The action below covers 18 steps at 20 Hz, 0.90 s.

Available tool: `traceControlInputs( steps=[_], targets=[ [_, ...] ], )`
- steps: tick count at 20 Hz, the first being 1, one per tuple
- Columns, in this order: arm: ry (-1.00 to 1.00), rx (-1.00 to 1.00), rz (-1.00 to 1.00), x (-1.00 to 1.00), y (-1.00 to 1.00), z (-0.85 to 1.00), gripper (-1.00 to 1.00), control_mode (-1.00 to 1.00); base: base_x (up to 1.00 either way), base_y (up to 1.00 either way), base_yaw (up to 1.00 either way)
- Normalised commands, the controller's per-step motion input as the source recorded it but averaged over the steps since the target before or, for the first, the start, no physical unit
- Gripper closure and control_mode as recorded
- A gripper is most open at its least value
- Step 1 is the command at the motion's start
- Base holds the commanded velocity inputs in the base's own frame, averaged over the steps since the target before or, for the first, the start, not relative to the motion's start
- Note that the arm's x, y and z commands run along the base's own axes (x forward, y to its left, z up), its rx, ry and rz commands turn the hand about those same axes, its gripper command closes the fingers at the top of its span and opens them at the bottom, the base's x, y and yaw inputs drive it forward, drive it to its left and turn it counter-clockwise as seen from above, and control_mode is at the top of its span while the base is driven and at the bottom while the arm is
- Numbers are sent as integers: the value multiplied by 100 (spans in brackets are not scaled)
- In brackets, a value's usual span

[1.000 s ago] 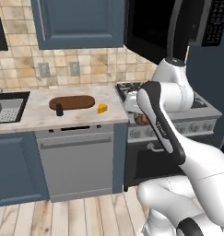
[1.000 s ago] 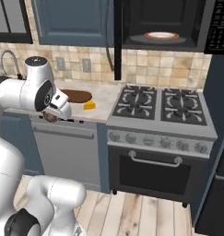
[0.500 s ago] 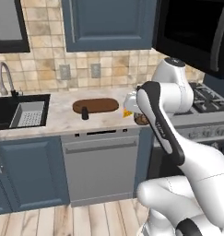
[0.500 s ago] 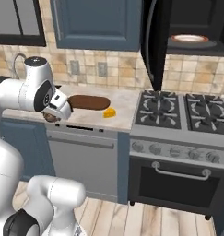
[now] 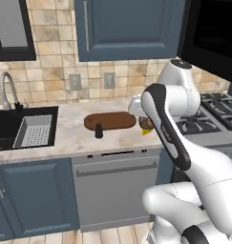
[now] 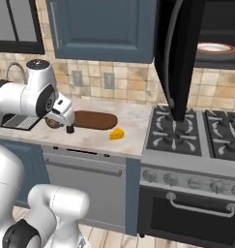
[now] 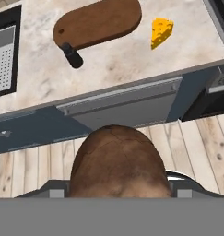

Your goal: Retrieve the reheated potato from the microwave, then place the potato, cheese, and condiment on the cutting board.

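Board top open, bottle guards its near-left edge

I see the cutting board point(image 7: 98, 22) bare on the worktop point(image 7: 132, 60); the condiment point(image 7: 72, 56) stands touching its near-left edge, the cheese point(image 7: 161, 31) sits apart to its right, with open marble between.

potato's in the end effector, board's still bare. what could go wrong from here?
1. The potato hangs over the floor in front of the counter; a slip would drop it there.
2. The bottle stands against the cutting board edge; a low approach could topple it.
3. The microwave door hangs open over the stove; a wide arm swing might hit it.
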Motion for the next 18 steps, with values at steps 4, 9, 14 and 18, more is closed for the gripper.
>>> traceControlInputs(
  steps=[4, 9, 14, 18],
  targets=[
    [0, 0, 0, 0, 0, 0, 100, 100, 67, 13, 0],
    [0, 0, 0, 0, 0, 0, 100, 100, 42, 28, 0],
    [0, 0, 0, 0, 0, 0, 100, 100, 31, 42, 0],
    [0, 0, 0, 0, 0, 0, 100, 100, 43, 43, -1]
  ],
)
